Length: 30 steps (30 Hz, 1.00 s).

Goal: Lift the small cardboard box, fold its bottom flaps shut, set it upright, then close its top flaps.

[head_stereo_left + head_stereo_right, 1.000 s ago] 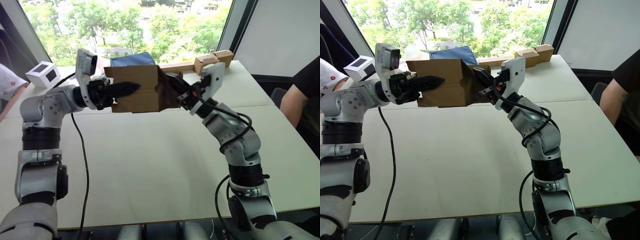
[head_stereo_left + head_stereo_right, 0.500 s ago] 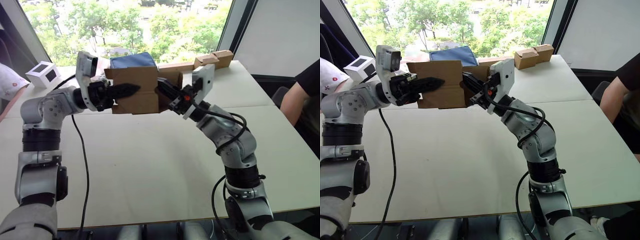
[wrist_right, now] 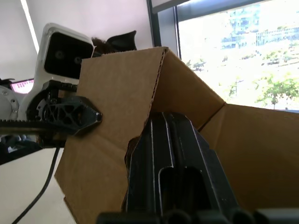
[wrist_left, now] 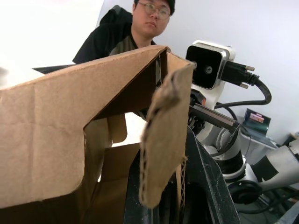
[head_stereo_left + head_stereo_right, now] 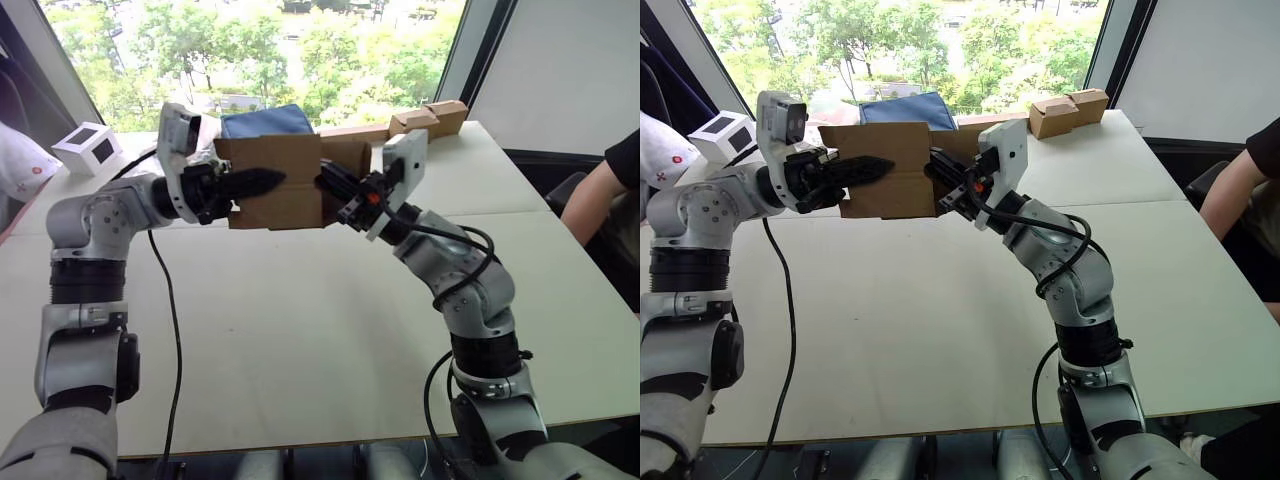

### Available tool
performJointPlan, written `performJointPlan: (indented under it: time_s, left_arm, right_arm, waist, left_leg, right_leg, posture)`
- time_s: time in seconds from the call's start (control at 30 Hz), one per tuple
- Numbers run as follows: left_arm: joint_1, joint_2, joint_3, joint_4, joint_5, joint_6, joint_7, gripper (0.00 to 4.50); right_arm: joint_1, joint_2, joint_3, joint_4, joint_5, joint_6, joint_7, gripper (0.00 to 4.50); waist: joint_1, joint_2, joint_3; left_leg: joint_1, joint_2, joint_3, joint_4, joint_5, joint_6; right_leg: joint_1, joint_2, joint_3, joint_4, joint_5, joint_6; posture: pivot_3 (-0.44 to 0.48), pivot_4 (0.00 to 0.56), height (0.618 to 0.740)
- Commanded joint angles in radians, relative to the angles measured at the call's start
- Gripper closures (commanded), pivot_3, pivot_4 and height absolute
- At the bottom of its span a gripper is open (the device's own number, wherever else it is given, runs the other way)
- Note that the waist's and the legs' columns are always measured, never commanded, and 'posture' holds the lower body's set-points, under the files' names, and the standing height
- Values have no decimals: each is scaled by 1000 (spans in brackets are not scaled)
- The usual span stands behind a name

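The small cardboard box (image 5: 285,208) hangs in the air above the far side of the table, lying on its side with one open end facing right. My left gripper (image 5: 268,180) is shut on the box's near wall, with one black finger (image 4: 205,186) against the cardboard. My right gripper (image 5: 333,186) is shut and its fingers (image 3: 170,154) are pushed into that open right end. Brown flaps (image 3: 187,93) stand around the right gripper's fingers. I cannot tell whether these are the bottom flaps or the top flaps.
A white box with a dark window (image 5: 88,147) stands at the far left of the white table (image 5: 300,330). A blue object (image 5: 265,120) and a strip of tan cardboard blocks (image 5: 425,118) lie behind the held box. One person (image 5: 610,190) sits at the right and another's sleeve (image 5: 20,160) is at the left.
My right gripper has moved left into the box's right end, pushing a flap inward. My left gripper still holds the box, shifted slightly right.
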<state>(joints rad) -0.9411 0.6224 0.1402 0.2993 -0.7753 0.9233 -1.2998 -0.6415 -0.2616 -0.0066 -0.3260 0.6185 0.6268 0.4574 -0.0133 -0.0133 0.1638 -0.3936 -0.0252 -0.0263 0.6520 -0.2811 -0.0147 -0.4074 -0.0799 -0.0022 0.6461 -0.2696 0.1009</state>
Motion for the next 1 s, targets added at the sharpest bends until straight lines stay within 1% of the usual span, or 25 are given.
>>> performJointPlan:
  time_s: [0.03, 0.13, 0.2, 0.3, 0.4, 0.6, 0.77, 1.0]
  left_arm:
    - [-5, 8, 27, -28, -16, -12, 4, 4500]
    - [-12, 6, 20, -17, -8, -20, 0, 4500]
    - [-15, 4, 19, -14, -9, -21, 0, 4500]
    - [-17, 5, 21, -15, -12, -19, -2, 4500]
    - [-23, 0, 24, -25, -22, -10, 7, 4500]
    - [-26, -7, 26, -48, -36, 5, 17, 4500]
    - [-17, -4, 24, -65, -46, 12, 22, 4500]
    - [-7, -3, 20, -81, -50, 19, 25, 4500]
  right_arm:
    - [46, -68, -143, -150, 192, 76, 23, 4480]
    - [96, -145, -202, -154, 224, 116, 25, 4480]
    - [142, -189, -217, -166, 238, 135, 36, 4480]
    - [224, -239, -172, -199, 216, 150, 61, 4480]
    - [267, -212, -114, -186, 160, 109, 44, 4480]
    - [242, -145, -49, -163, 116, 69, 24, 4480]
    - [208, -99, -34, -142, 115, 49, 23, 4480]
    - [182, -66, -25, -132, 146, 52, 41, 4480]
  waist:
    - [0, 0, 0]
    - [-1, 0, 0]
    - [-1, 0, 0]
    - [-2, 0, 0]
    - [-6, 0, 0]
    - [-2, 0, 0]
    - [0, -1, 0]
    - [-1, -1, 0]
  left_leg:
    - [0, 0, 0, 0, 0, 0]
    - [0, 0, 0, 0, 0, 1]
    - [0, 0, 0, 0, 0, 1]
    - [0, 1, 0, 0, -1, 1]
    - [0, 1, 1, 0, -1, 2]
    - [0, 1, 1, 1, -1, 2]
    - [0, 1, 0, 1, -1, 2]
    - [0, 1, 0, 1, -1, 2]
  right_leg:
    - [0, 0, 0, 0, 0, 0]
    - [0, 0, 0, 0, 0, 0]
    - [0, 0, 0, 0, 0, 0]
    - [0, 1, 0, 0, 0, 0]
    - [0, 1, 0, 0, 0, 0]
    - [0, 1, 0, 0, 0, 0]
    - [0, 1, 0, 0, 0, 0]
    - [0, 1, 0, 0, 0, 0]
  posture:
    - [0, 150, 737]
    - [0, 150, 737]
    - [0, 150, 737]
    - [0, 150, 737]
    - [0, 150, 737]
    - [0, 150, 737]
    - [0, 150, 737]
    - [0, 150, 737]
